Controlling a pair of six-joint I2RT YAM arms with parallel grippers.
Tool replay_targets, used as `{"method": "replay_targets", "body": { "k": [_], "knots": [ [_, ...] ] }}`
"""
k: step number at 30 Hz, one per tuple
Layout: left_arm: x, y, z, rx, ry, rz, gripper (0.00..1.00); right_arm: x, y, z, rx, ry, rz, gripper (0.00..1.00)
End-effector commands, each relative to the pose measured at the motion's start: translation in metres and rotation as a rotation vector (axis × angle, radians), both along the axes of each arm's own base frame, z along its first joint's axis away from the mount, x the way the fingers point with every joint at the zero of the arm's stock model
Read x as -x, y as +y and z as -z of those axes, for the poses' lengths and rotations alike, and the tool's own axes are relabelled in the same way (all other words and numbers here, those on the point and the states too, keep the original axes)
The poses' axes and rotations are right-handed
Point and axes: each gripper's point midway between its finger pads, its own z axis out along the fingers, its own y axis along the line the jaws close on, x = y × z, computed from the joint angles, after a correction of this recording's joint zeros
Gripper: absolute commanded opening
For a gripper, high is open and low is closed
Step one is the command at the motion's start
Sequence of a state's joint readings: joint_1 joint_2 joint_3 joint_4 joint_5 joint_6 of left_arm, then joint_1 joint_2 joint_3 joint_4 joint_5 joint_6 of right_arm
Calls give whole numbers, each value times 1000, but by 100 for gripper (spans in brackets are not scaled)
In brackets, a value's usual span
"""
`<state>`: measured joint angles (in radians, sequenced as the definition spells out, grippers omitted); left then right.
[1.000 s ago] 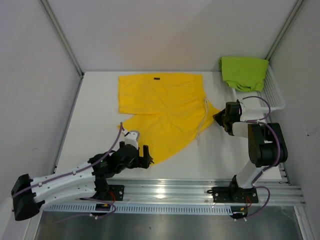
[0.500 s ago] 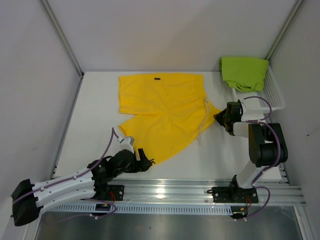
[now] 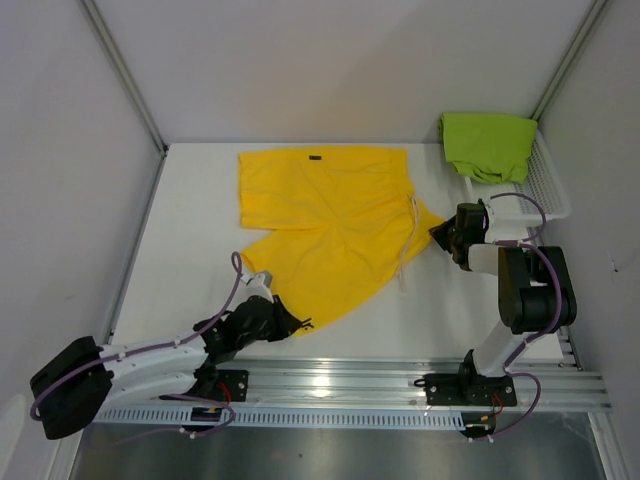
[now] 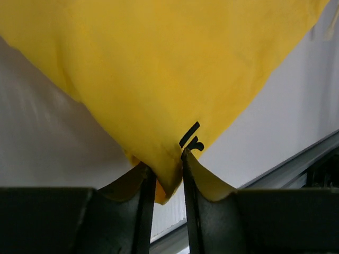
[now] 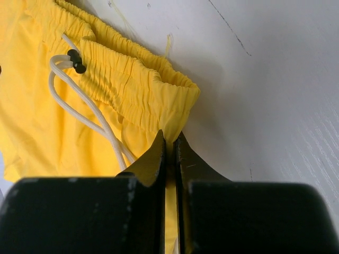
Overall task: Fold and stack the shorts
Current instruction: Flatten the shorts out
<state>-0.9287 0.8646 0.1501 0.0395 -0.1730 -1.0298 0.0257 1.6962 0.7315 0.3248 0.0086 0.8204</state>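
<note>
Bright yellow shorts (image 3: 325,215) lie spread on the white table, white drawstring (image 3: 408,250) at their right side. My left gripper (image 3: 292,322) is shut on the near leg corner of the yellow shorts (image 4: 159,79), close to a small dark logo (image 4: 190,138). At the waistband's right corner, my right gripper (image 3: 440,235) is shut on the yellow fabric (image 5: 132,90); the drawstring (image 5: 85,108) lies just left of it. Lime green shorts (image 3: 490,145) sit bunched in the basket at the back right.
A white mesh basket (image 3: 548,190) stands at the back right corner. Grey walls enclose the table on three sides. A metal rail (image 3: 400,385) runs along the near edge, seen also past the left fingers as a rail (image 4: 296,164).
The left gripper has dropped lower onto the near corner of the yellow shorts and closed on it. The right arm has stayed put, still pinching the waistband.
</note>
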Motion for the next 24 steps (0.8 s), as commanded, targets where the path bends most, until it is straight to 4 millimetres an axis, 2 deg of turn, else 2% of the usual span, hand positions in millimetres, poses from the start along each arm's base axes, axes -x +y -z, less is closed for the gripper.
{"method": "replay_targets", "body": {
  "k": [1, 3, 6, 8, 10, 11, 13, 16, 17, 19, 22, 23, 24],
  "knots": [
    [-9, -24, -17, 129, -42, 24, 13, -9, -5, -14, -13, -58, 25, 0],
    [-8, -29, -21, 152, -39, 42, 0, -9, -6, -14, -13, -57, 28, 0],
    [-1, -29, -27, 102, 9, 79, 0, -9, -7, -13, -13, -52, 29, 0],
    [10, -22, -30, 80, 43, 103, 0, -10, -7, -14, -12, -52, 29, 0],
    [26, -7, -25, 18, 108, 117, 0, -9, -8, -10, -10, -33, 33, 0],
    [31, -7, -36, 52, 105, 136, 0, -10, -8, -12, -8, -33, 36, 0],
    [41, -1, -38, 65, 143, 143, 0, -8, -7, -11, 5, -10, 35, 0],
    [46, -2, -51, 151, 161, 148, 0, -3, -8, -16, 72, 27, 46, 0],
    [47, -1, -50, 160, 171, 141, 0, -2, -15, -19, 116, 34, 76, 0],
    [42, 3, -49, 158, 160, 114, 0, 0, -15, -24, 146, 43, 78, 0],
    [43, 8, -25, 144, 205, 107, 0, -2, -15, -24, 162, 72, 74, 0],
    [40, 6, -24, 152, 192, 113, 2, -2, -15, -22, 166, 85, 73, 0],
    [39, 7, -21, 138, 193, 112, 15, -2, -16, -21, 165, 93, 76, 0]
  ]
}}
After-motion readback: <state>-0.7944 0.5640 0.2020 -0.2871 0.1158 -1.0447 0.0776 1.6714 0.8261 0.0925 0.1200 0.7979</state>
